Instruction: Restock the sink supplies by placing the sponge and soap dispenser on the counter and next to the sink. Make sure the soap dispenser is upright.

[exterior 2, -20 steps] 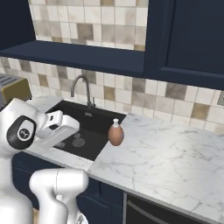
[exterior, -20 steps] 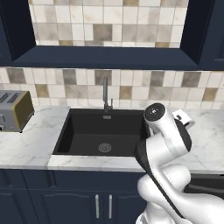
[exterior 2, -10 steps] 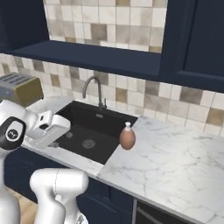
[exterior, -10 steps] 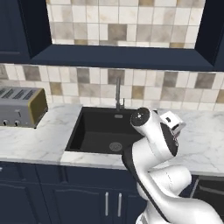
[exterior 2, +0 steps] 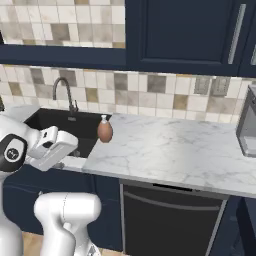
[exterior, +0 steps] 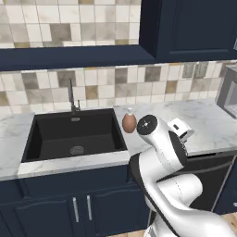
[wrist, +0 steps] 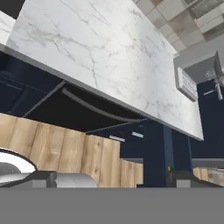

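One soap dispenser point(exterior: 129, 121), one sink point(exterior: 74, 134), one faucet point(exterior: 71, 96) and one long counter point(exterior 2: 180, 145) are in sight. A grey appliance point(exterior 2: 247, 127) stands at the right edge of both base views.

The soap dispenser stands upright on the counter just beside the sink's right rim, a little right of centre in the left base view and at the left-centre of the right base view. It is a small egg-shaped bottle, brownish-orange, with a pale pump on top. The sink is a black rectangular basin with a round drain, the thin metal faucet at its back edge.

The gripper point(wrist: 111, 177) sits at the bottom of the hand view, its two dark fingertips far apart with nothing between them, so the jaws are spread. That view looks out under the counter edge at dark cabinet fronts and a wooden floor point(wrist: 65, 151). In the base views the hand hangs in front of the counter's edge, lower in the frame than the soap dispenser and apart from it.
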